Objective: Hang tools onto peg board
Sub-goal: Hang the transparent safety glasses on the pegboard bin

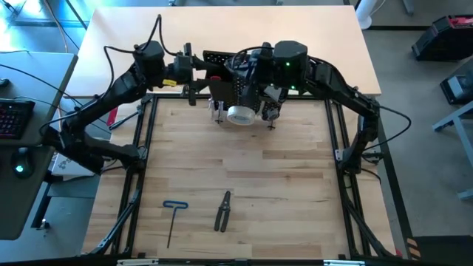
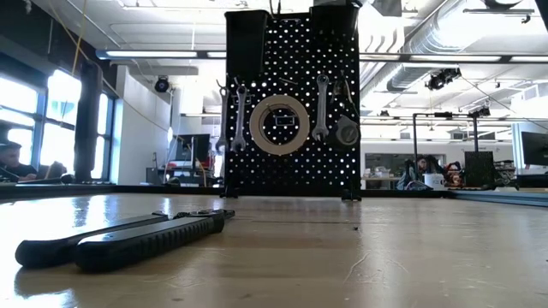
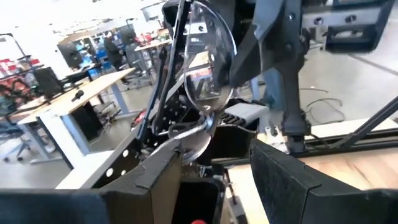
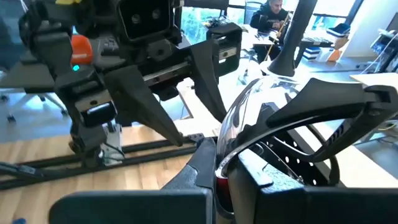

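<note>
The black peg board (image 2: pixel 291 103) stands at the table's far middle, with silver wrenches (image 2: pixel 322 107) and a tape roll (image 2: pixel 279 124) hanging on its hooks. My right gripper (image 4: pixel 221 168) is up behind the board's top edge, shut on clear safety glasses (image 4: pixel 249 112) with black arms. My left gripper (image 3: pixel 217 168) stands open just to their left, its fingers spread on either side of the glasses' lower edge (image 3: pixel 196 140); whether it touches them I cannot tell. Dark-handled pliers (image 1: pixel 223 210) and a blue T-handle hex key (image 1: pixel 174 214) lie flat near the table's front edge. My right gripper pinches the safety glasses between its two fingers at the lens's outer edge, where the black arm begins (image 4: pixel 231 155). The fingers come nearly level from the table's right. The glasses are lifted clear above the board's top, lens curving up and the arm (image 4: pixel 317 115) sticking out sideways.
Black bins (image 2: pixel 247 43) sit along the peg board's top edge, right below both grippers, with something red (image 4: pixel 221 186) inside one. The black metal frame (image 1: pixel 140 185) borders the wooden table. Both arms crowd the far middle; the table's near half has only the pliers and hex key.
</note>
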